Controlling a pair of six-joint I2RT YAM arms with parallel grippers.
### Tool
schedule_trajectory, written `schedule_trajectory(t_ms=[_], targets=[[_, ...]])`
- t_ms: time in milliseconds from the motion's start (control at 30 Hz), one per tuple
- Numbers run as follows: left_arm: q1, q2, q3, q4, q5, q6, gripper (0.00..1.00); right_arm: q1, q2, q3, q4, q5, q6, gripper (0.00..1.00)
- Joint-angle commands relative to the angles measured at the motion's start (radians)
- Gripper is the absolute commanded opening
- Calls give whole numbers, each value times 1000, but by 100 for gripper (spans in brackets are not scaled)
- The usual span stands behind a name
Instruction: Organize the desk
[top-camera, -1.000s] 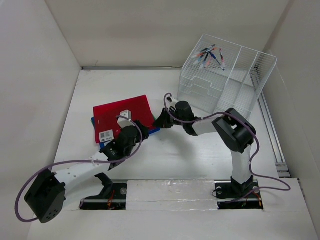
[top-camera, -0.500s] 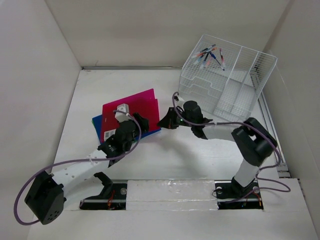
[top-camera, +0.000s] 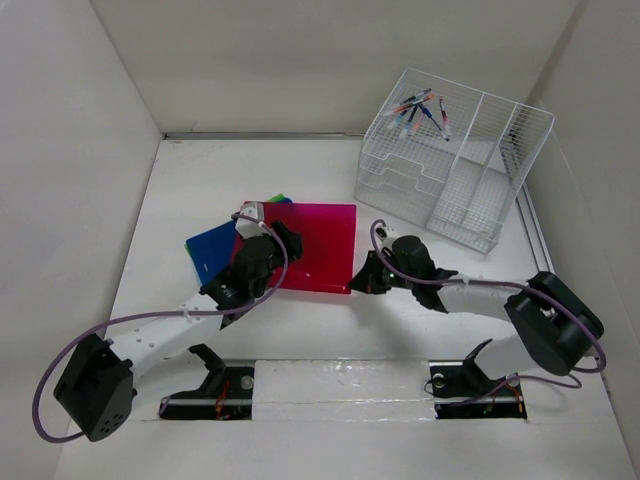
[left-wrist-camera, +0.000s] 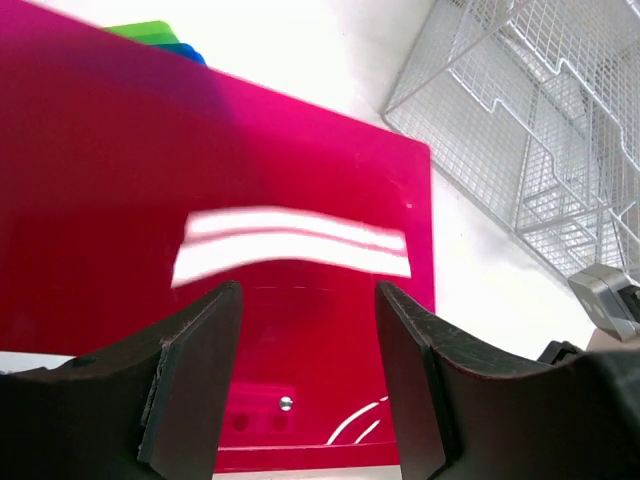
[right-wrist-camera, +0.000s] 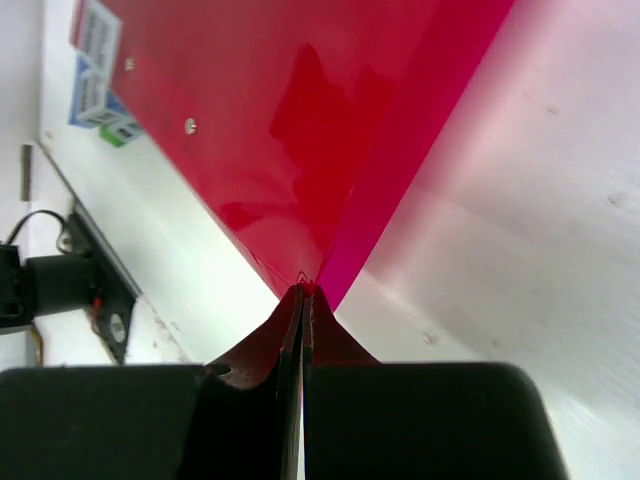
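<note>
A translucent red folder (top-camera: 318, 245) lies on the white desk (top-camera: 200, 180). My right gripper (top-camera: 362, 284) is shut on its near right corner, and in the right wrist view the jaws (right-wrist-camera: 303, 292) pinch the red folder (right-wrist-camera: 270, 120) at its very tip. My left gripper (top-camera: 283, 240) stands open over the folder's left part. In the left wrist view its fingers (left-wrist-camera: 195, 385) are spread above the red folder (left-wrist-camera: 200, 150) with nothing between them. A blue folder (top-camera: 210, 250) lies to the left, with a green folder (top-camera: 280, 199) peeking out behind.
A white wire-mesh organizer (top-camera: 450, 165) stands at the back right with several pens (top-camera: 420, 110) in its top tray; it shows at the right of the left wrist view as the wire rack (left-wrist-camera: 540, 120). White panels wall both sides. The red folder bears a barcode label (right-wrist-camera: 95, 60).
The right gripper closed on the red folder's corner and dragged it right and nearer, off the blue folder. The left gripper stayed over its left part, jaws slightly wider.
</note>
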Motion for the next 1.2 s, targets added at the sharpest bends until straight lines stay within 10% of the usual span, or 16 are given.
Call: schedule_trajectory(t_ms=[0, 233, 400, 900, 1167], targets=[[4, 15, 22, 41, 4, 17, 51, -15, -38, -24, -58, 104, -48, 3], [32, 9, 7, 19, 16, -2, 51, -24, -102, -14, -114, 138, -45, 68], [81, -11, -22, 37, 44, -13, 51, -33, -156, -59, -83, 181, -17, 88], [81, -2, -56, 51, 53, -21, 51, -11, 213, -148, 711, -3, 363, 92], [81, -3, -73, 77, 75, -24, 51, -1, 404, -114, 964, 32, 518, 66]])
